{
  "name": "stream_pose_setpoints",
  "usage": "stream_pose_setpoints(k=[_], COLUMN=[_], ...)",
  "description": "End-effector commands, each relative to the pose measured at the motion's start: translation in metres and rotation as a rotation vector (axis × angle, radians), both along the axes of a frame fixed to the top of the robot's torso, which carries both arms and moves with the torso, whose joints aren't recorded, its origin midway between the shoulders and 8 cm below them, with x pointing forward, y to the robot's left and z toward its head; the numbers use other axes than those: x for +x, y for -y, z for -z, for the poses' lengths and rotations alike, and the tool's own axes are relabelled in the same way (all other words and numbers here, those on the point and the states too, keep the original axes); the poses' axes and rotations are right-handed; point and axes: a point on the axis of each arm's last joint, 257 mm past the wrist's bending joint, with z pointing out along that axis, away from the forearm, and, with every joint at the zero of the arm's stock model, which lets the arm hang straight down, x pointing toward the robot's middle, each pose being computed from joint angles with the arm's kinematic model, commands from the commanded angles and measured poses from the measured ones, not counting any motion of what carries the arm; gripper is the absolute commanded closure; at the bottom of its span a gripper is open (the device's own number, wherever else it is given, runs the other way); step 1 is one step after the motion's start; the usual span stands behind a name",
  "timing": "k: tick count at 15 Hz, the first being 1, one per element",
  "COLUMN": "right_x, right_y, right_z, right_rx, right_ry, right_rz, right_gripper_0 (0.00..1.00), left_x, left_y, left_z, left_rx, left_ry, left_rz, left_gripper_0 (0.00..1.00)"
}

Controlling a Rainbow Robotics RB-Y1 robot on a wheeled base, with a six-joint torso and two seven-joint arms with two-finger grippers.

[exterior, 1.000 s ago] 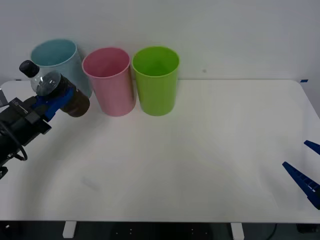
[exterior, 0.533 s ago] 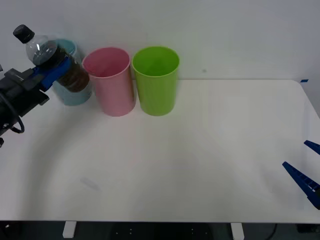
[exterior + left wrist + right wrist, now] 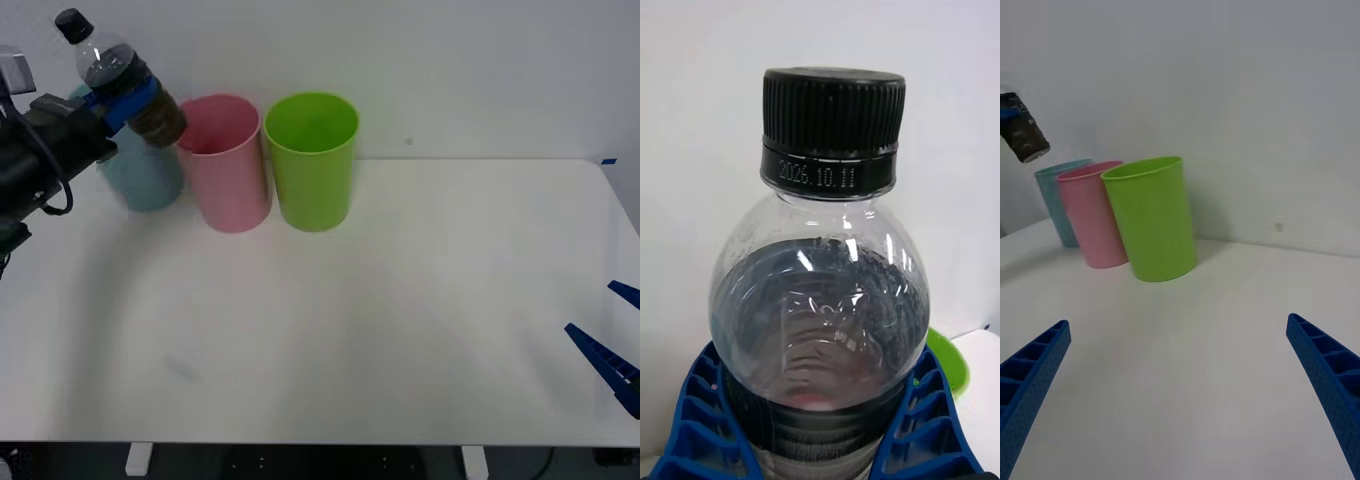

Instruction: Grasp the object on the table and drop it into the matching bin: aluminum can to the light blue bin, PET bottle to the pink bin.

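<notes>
The pick-up is done: the bottle [image 3: 118, 78] is off the table [image 3: 400, 300] and held high at the far left corner, tilted with its black cap [image 3: 71, 22] up and away from the bins. Its dark lower end hangs just at the left rim of the pink bin [image 3: 222, 165] and in front of the blue bin [image 3: 145, 172], which it partly hides. What is left, as I judge it, is a short carry to the right until the bottle is over the pink bin's mouth, and then the release; the drop is not yet made. The left gripper [image 3: 122, 97] is clamped on the bottle's middle, its blue fingers [image 3: 692, 420] pressed against both sides of the body below the clear shoulder, as the left wrist view shows. The right gripper [image 3: 1180, 390] waits well above the table at the near right corner, its fingers spread wide with nothing between them. A green bin [image 3: 312, 160] stands just right of the pink one along the far edge and has no part in this sorting.
</notes>
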Motion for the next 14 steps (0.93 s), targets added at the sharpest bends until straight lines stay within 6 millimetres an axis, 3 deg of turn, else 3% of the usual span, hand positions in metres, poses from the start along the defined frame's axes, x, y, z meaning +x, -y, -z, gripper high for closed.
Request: stream_pose_setpoints(k=[1,9,14], right_x=[0.000,0.000,0.000], right_y=[0.000,0.000,0.000], right_z=[0.000,0.000,0.000], right_rx=[0.000,0.000,0.000], right_ry=[0.000,0.000,0.000], right_rz=[0.000,0.000,0.000], right_gripper_0=[0.00,0.00,0.00], left_x=[0.020,0.075,0.085], left_y=[0.006,0.039,0.056], left_z=[-0.003,-0.004,-0.003], left_rx=[0.023,0.107,0.113], left_ry=[-0.009,-0.042,-0.039], left_rz=[-0.008,-0.018,-0.033], left_gripper_0=[1.00,1.00,1.00])
